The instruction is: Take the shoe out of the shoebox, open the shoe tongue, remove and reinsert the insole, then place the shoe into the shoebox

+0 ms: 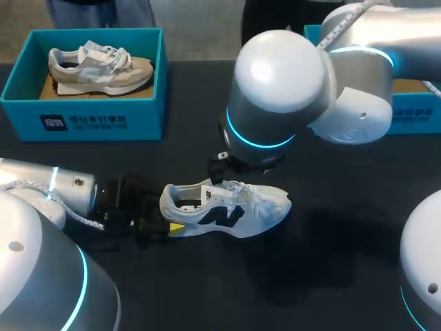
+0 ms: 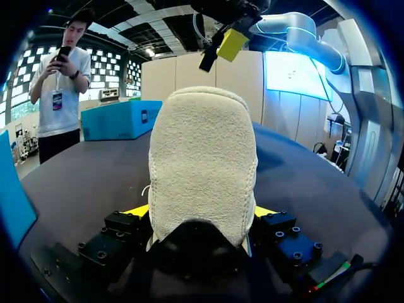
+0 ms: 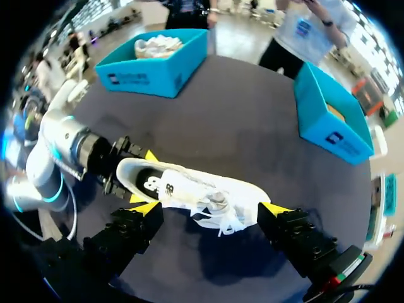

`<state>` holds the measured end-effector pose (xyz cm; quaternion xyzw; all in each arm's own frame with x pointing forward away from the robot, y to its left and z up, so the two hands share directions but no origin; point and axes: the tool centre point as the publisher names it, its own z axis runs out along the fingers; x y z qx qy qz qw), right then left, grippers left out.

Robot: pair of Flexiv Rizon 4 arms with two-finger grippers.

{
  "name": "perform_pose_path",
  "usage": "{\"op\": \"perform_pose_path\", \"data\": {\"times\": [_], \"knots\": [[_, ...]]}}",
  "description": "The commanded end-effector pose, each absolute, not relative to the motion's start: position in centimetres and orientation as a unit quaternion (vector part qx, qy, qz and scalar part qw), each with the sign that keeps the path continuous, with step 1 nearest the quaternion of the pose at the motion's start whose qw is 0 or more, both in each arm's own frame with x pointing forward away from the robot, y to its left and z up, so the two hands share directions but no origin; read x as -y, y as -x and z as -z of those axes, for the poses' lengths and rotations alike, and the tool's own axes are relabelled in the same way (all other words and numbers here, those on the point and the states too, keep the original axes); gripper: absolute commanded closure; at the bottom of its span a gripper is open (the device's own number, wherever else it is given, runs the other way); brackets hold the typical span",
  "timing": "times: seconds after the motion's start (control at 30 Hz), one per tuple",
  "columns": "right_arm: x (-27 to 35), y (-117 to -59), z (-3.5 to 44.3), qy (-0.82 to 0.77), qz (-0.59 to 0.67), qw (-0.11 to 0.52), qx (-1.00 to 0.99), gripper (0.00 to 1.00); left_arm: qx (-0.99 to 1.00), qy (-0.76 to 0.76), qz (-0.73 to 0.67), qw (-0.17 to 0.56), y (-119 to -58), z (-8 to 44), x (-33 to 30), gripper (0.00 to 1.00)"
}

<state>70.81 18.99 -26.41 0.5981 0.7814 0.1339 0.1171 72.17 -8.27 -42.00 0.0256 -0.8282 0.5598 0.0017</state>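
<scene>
A white shoe [image 1: 227, 207] with a dark logo lies on its sole on the black table, toe pointing right. My left gripper [image 1: 169, 222] is at its heel. In the left wrist view the fuzzy heel [image 2: 202, 164] fills the space between the yellow fingertips [image 2: 136, 210], which press on it from both sides. My right gripper [image 3: 211, 208] hangs open above the laces [image 3: 218, 205], clear of the shoe. In the head view the right arm's big joint [image 1: 275, 96] hides most of that gripper. The insole can be seen.
A teal shoebox [image 1: 83, 114] at the back left holds a beige shoe [image 1: 96, 69]. A second teal shoebox [image 1: 413, 117] stands at the back right, partly behind my right arm. The dark table [image 1: 331, 276] stretches out in front of the shoe.
</scene>
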Motion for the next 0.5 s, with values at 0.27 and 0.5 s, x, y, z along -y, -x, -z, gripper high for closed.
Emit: {"op": "perform_pose_path", "data": {"times": [0.27, 0.5], "knots": [[-23.1, -71.5, 27.0, -0.67, -0.058, 0.15, -0.725, 0.0, 0.828, -0.026, -0.56, 0.0, -71.9, 42.3, 8.5, 1.0], [-24.1, -71.7, 27.7, -0.664, -0.037, 0.156, -0.73, 0.0, 0.828, -0.026, -0.56, 0.0, -71.9, 42.3, 8.5, 1.0]]}}
